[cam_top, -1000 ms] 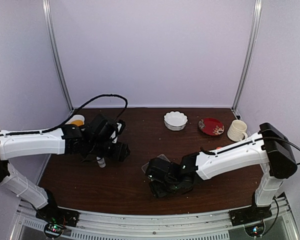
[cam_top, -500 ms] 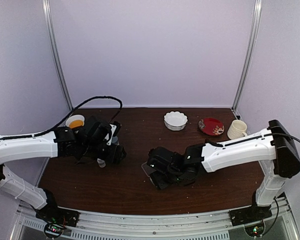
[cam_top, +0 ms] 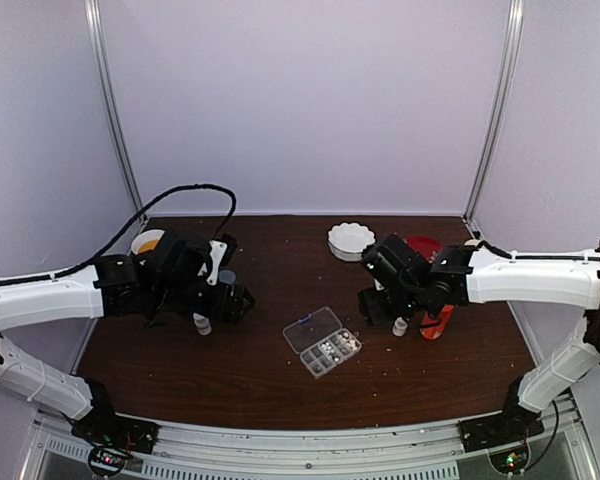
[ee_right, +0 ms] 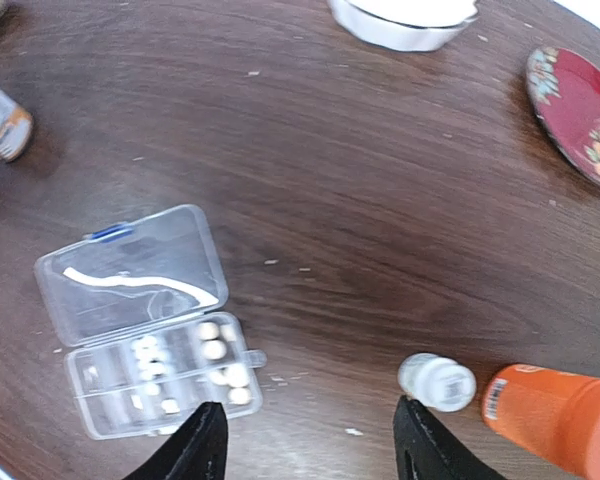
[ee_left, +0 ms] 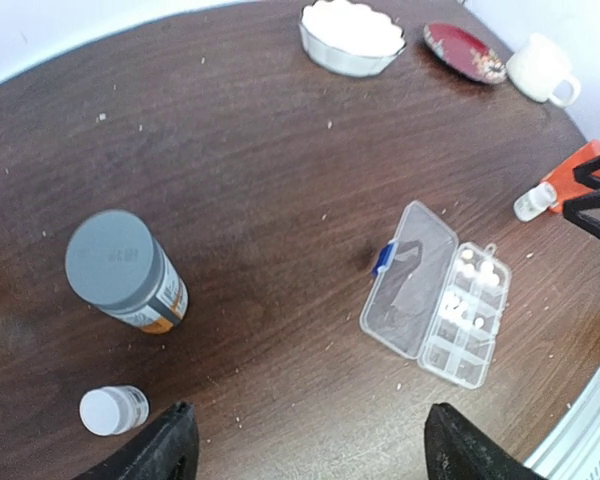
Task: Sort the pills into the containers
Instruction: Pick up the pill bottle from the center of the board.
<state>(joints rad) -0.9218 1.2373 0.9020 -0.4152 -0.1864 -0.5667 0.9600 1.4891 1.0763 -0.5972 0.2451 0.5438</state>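
The left end effector [ee_left: 308,448] hangs with fingers spread wide, gripping nothing, near a grey-capped bottle [ee_left: 120,270] and a small white bottle [ee_left: 110,410]. Mid-way across the table [cam_top: 230,385], the organizer box [cam_top: 322,341] lies with its lid flipped open, and the pills [ee_left: 470,290] sit in several compartments. The right end effector [ee_right: 310,440] hangs with fingers apart and empty, near another white bottle [ee_right: 436,381] and an orange bottle [ee_right: 555,415].
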